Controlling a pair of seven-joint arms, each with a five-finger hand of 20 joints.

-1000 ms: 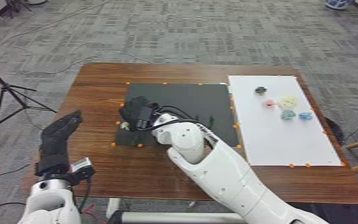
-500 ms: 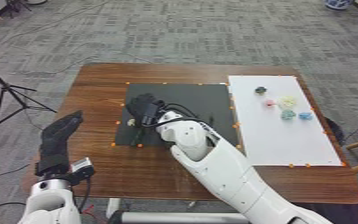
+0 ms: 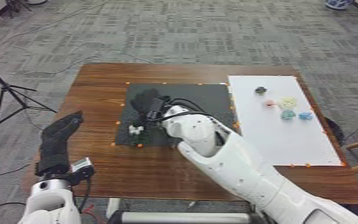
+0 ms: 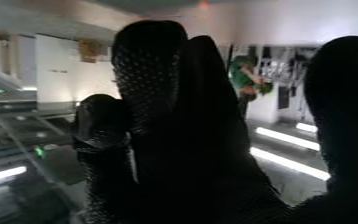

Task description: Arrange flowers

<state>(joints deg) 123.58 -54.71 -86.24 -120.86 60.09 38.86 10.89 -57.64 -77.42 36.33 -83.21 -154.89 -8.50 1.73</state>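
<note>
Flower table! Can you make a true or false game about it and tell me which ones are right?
1. The right robot hand is over the dark mat. True.
2. The blue flower is on the dark mat. False: it is on the white mat.
3. The pink flower is left of the yellow one. True.
4. The left robot hand is holding a flower. False: it is empty.
</note>
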